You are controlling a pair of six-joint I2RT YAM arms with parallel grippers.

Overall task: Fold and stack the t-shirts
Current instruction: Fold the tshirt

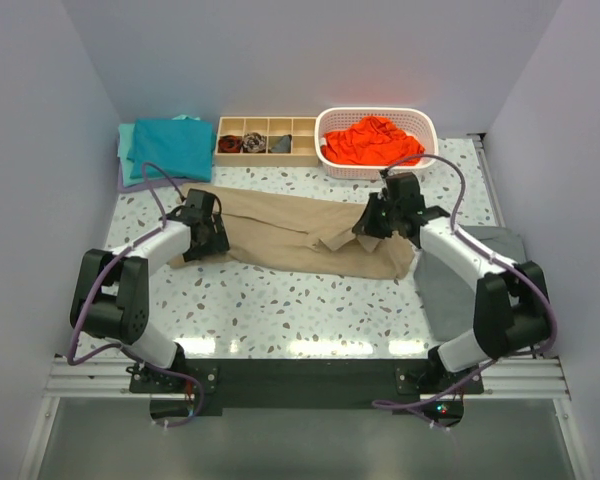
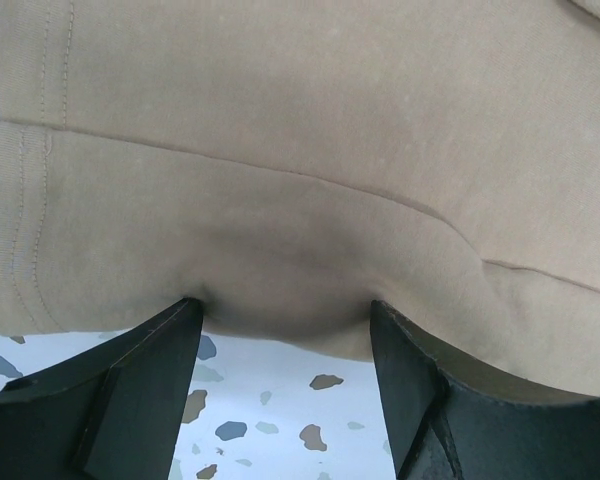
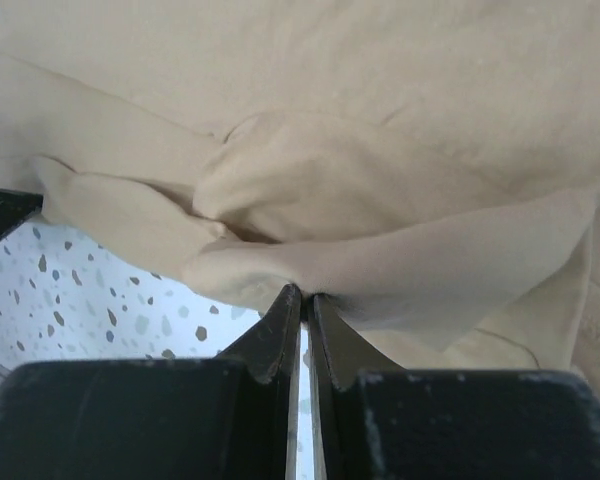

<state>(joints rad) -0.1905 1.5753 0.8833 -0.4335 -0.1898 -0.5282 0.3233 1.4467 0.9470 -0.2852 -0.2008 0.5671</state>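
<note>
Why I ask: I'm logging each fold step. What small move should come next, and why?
Probably close the left jaws on the tan t-shirt. The right gripper is shut, seemingly pinching a bunched fold of it, while the left gripper stands open with the shirt's edge sagging between its jaws, unpinched. With both ends held, it could be lifted to fold.

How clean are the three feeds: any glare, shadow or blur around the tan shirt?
Top external: white glare streaks on the table near its front edge, tan shirt evenly lit. Left wrist: stitching sharp, soft shadow where cloth dips inside the open left claw. Right wrist: bright, folds crisp at the right claw.
</note>
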